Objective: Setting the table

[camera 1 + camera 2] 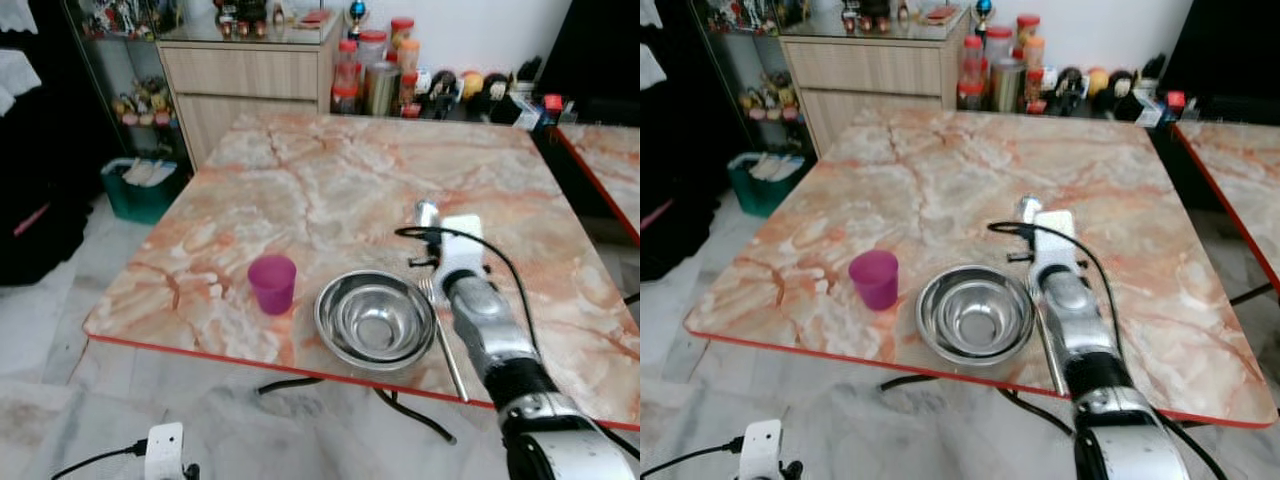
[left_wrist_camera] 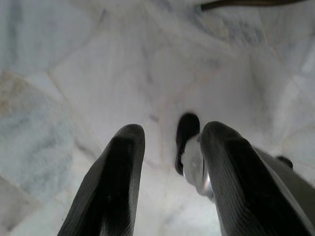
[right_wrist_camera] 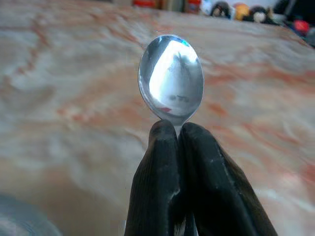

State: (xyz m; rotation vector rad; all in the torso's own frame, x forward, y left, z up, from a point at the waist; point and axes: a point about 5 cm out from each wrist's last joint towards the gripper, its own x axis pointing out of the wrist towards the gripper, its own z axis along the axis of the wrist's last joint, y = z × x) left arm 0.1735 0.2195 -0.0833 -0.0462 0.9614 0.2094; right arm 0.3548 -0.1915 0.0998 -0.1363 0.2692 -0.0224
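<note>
My right gripper (image 3: 178, 129) is shut on the neck of a steel spoon (image 3: 170, 78), whose bowl sticks out past the fingertips. In the eye views the spoon (image 1: 427, 212) hovers over the marble table (image 1: 330, 180), just beyond and to the right of a steel bowl (image 1: 375, 318), with my right arm (image 1: 490, 320) reaching over the table's front edge. A fork (image 1: 447, 345) lies right of the bowl, under the arm. A purple cup (image 1: 272, 283) stands upright left of the bowl. My left gripper (image 2: 172, 130) hangs open over the floor.
Jars and bottles (image 1: 375, 70) crowd the far edge next to a wooden cabinet (image 1: 245, 80). A green bin (image 1: 140, 185) sits on the floor at the left. A second table (image 1: 610, 160) stands to the right. Black metal legs show under the table.
</note>
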